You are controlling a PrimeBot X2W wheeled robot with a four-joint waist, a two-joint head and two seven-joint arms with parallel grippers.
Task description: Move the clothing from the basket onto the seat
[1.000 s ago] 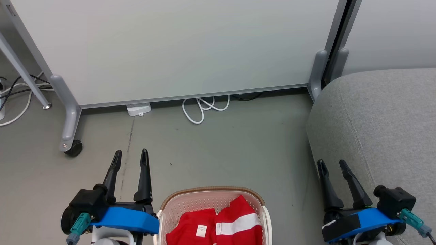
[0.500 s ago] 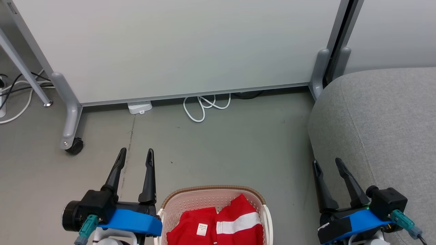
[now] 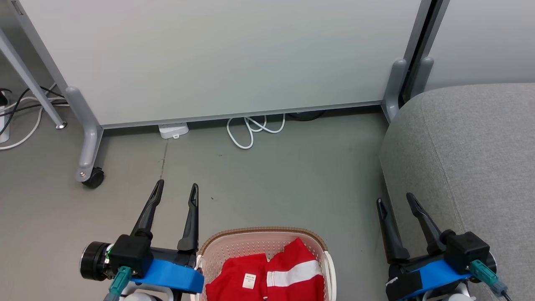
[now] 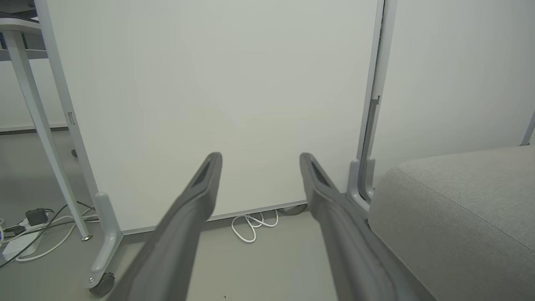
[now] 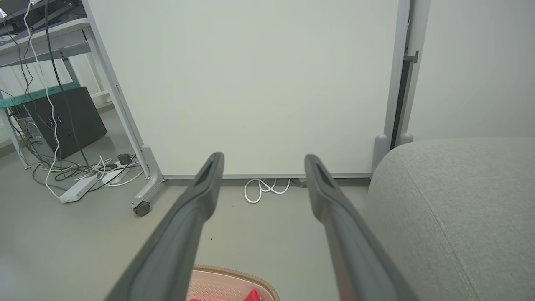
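Two red pieces of clothing (image 3: 267, 276) lie crumpled in the basket (image 3: 261, 231), low and central in the head view. One piece carries a white band running roughly left to right. The clothing sits behind both sets of fingertips, toward the robot's body. The left gripper (image 3: 177, 184) is just beside the basket's left rim and is judged the nearer. The right gripper (image 3: 394, 197) stands farther off, close to the seat (image 3: 472, 146). Both grippers are spread wide and empty. Bare floor (image 3: 284, 179) ahead gives room to move — the seat's rounded edge bounds the right.
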